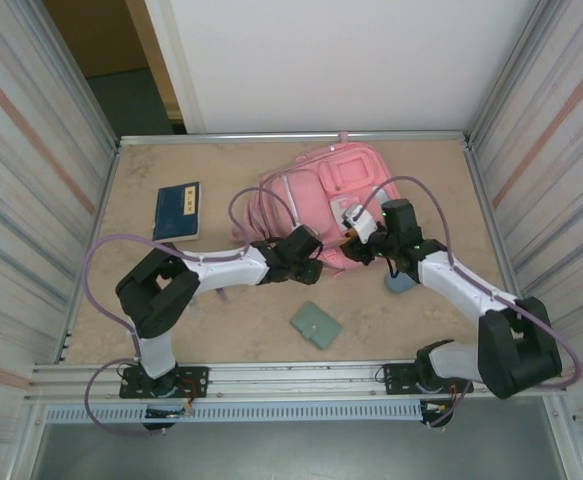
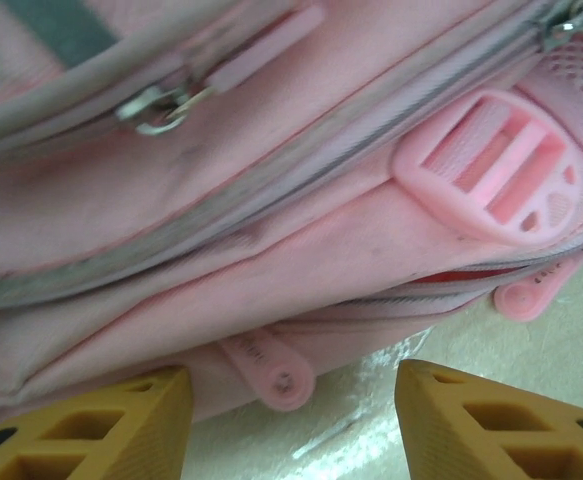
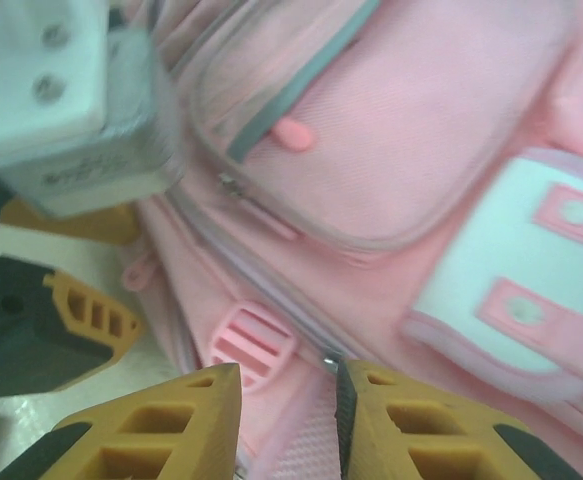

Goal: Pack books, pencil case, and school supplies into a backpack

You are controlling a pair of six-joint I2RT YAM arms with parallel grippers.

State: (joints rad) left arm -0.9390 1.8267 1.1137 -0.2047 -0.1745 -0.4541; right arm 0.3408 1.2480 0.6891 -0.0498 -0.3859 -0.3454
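The pink backpack (image 1: 316, 190) lies flat at the back middle of the table, pockets up. My left gripper (image 1: 313, 265) is at its near edge, open; in the left wrist view a pink zip pull tab (image 2: 276, 370) hangs between the yellow fingers (image 2: 91, 425) of this gripper (image 2: 291, 405), untouched. My right gripper (image 1: 357, 243) hovers over the backpack's near right part, open (image 3: 289, 400), with a metal zip slider (image 3: 328, 360) beside its right finger and a pink buckle (image 3: 251, 345) just ahead. The dark blue book (image 1: 177, 211) lies at the left. The slate-blue pencil case (image 1: 401, 283) peeks out under the right forearm.
The sage-green folder (image 1: 316, 325) lies near the front, between the two arm bases. Metal rails and side walls (image 1: 91, 230) border the table. Bare tabletop runs along the front left and around the book. The left gripper's body (image 3: 41, 320) shows close beside the right fingers.
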